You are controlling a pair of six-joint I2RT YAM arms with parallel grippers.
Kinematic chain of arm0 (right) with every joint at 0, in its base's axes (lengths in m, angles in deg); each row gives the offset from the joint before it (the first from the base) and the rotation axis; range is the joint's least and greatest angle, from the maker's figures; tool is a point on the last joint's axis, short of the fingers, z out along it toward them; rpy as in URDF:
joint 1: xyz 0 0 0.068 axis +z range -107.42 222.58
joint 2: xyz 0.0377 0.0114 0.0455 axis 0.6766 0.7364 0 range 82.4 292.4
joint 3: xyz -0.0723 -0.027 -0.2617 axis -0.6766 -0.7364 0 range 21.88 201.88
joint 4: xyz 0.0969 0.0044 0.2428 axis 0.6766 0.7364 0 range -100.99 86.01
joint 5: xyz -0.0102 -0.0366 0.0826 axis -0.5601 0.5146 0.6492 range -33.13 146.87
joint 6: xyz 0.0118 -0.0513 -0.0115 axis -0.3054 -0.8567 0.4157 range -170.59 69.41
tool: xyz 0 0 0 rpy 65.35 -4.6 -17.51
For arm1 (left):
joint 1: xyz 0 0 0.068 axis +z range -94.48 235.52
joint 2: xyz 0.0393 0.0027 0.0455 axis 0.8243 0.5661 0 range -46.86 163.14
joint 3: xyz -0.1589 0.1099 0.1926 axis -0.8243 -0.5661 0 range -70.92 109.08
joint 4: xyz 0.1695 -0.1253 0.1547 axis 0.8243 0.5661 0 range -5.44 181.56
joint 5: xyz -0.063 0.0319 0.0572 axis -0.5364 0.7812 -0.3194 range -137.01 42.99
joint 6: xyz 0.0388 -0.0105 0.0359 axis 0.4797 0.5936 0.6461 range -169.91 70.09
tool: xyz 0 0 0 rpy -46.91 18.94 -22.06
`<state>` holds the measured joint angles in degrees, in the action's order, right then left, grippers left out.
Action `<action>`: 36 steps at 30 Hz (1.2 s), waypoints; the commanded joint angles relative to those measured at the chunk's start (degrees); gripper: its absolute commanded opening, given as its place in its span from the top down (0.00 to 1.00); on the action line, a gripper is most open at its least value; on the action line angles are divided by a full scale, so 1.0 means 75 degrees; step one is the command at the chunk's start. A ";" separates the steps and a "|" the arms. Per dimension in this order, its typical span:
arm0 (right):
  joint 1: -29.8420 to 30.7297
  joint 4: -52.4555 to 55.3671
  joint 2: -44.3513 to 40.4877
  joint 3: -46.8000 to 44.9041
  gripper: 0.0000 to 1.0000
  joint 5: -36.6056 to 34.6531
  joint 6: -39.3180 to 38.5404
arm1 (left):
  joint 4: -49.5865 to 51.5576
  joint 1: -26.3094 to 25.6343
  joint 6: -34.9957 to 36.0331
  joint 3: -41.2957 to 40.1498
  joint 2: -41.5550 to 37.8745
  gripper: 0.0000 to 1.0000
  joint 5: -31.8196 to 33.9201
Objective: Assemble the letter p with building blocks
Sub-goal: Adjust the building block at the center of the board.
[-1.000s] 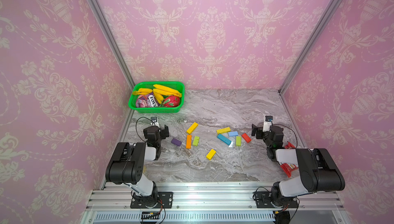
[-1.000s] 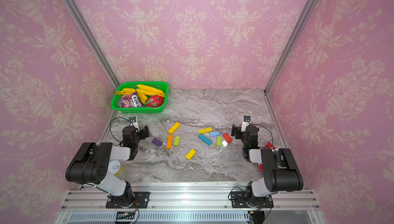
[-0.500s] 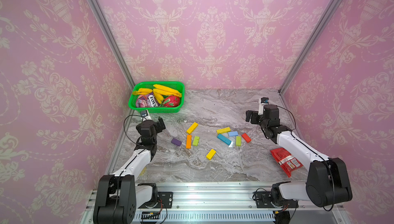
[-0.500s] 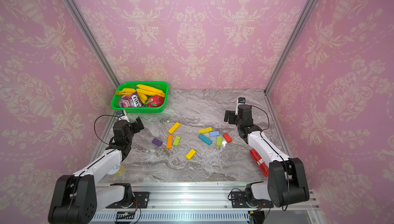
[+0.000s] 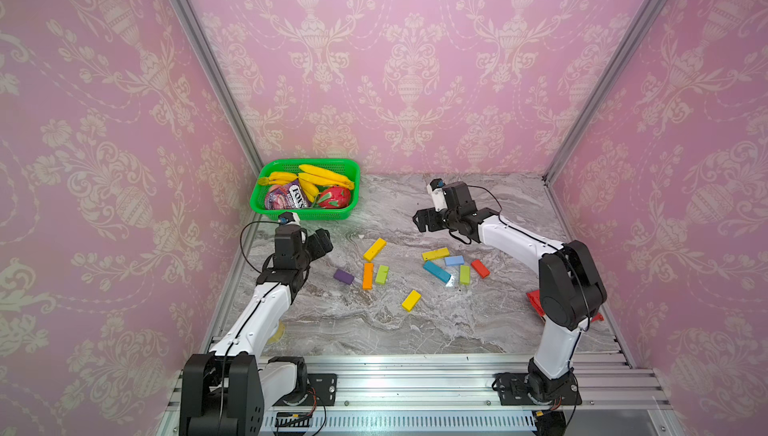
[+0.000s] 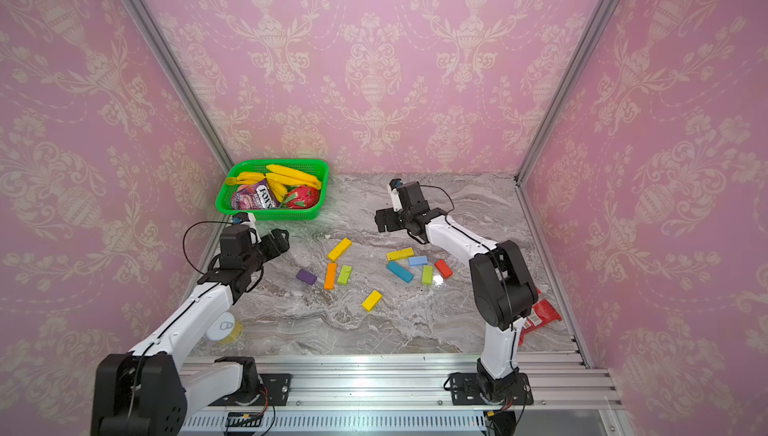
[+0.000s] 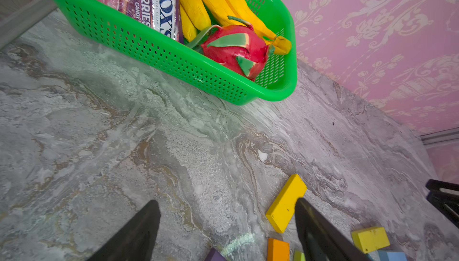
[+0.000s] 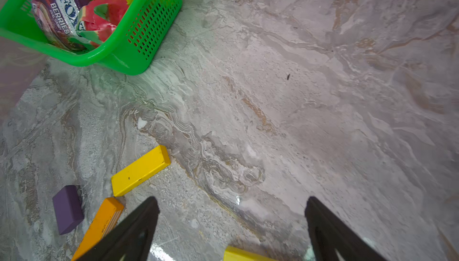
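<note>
No letter is formed yet. The building blocks [image 5: 436, 271] lie flat and scattered on the grey marble desk [image 5: 415, 330], and no two of them make a stroke together. All are on the robot's side of the green basket [image 5: 305, 216], which stands in the far corner and holds bananas, a candy packet and a red fruit.

Nearest to the basket is a slanted yellow block [image 5: 374, 249]. A little farther from the basket lie a purple block [image 5: 343, 276] and an orange block [image 5: 368, 276], with a lime one just beside the orange. A second group of yellow, light blue, teal, lime and red pieces is well apart from the basket, toward the robot's right. One more yellow piece lies alone, still farther from the basket.

The left tool [image 5: 321, 242] hovers above the desk just in front of the basket, its jaws apart and empty. In the left wrist view one finger [image 7: 313, 222] only covers a corner of the slanted yellow block. The right tool [image 5: 424, 220] hangs over bare desk, well to the right of the basket, also spread wide and holding nothing.

I judge that each arm is raised and opened this way to come down on the blocks of its own side. The free desk beside the basket could receive the letter.
</note>
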<state>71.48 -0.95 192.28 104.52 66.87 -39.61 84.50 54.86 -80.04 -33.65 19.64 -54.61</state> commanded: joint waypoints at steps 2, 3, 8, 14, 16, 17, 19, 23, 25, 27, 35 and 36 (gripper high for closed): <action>0.0118 0.0781 0.1074 0.1114 0.11 0.1014 0.0179 | 0.0280 -0.0177 -0.0833 0.0104 0.0115 0.18 -0.1016; 0.0132 0.0813 0.1255 0.1321 0.12 0.1134 0.0241 | 0.0206 -0.0202 -0.0926 0.0093 0.0162 0.18 -0.1143; 0.0265 0.1181 0.2120 0.2285 0.20 0.1795 0.0381 | -0.0083 -0.0353 -0.1336 0.0139 0.0684 0.24 -0.1824; 0.0477 0.1942 0.2813 0.3291 0.21 0.1772 0.0247 | -0.0656 -0.0594 -0.1719 0.0213 0.1512 0.36 -0.2392; 0.0505 0.2101 0.3027 0.3602 0.27 0.1891 0.0266 | -0.0922 -0.0704 -0.1826 0.0124 0.1720 0.40 -0.2280; 0.0508 0.2119 0.3158 0.3742 0.31 0.2036 0.0328 | -0.1136 -0.0742 -0.1940 0.0035 0.1809 0.41 -0.2204; 0.0515 0.2109 0.3369 0.3909 0.36 0.2362 0.0502 | -0.1545 -0.0846 -0.2143 -0.0082 0.2021 0.41 -0.2182; 0.0540 0.2039 0.3670 0.4114 0.47 0.2850 0.0726 | -0.2146 -0.1078 -0.2422 -0.0025 0.2792 0.52 -0.2300; 0.0572 0.1972 0.3697 0.4100 0.52 0.2879 0.0750 | -0.2651 -0.1163 -0.2702 -0.0066 0.3167 0.61 -0.2388; 0.0574 0.1963 0.3763 0.4106 0.58 0.2929 0.0818 | -0.2958 -0.1255 -0.2867 -0.0085 0.3464 0.70 -0.2401; 0.0574 0.2042 0.4017 0.4221 0.89 0.2970 0.0973 | -0.3261 -0.1597 -0.2930 -0.0112 0.3936 0.98 -0.2237; 0.0574 0.2028 0.4016 0.4206 0.90 0.2959 0.0983 | -0.3258 -0.1620 -0.2926 -0.0130 0.3929 1.00 -0.2211</action>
<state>75.42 13.57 221.44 134.81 88.21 -32.88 62.08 43.27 -101.56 -33.80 48.52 -71.35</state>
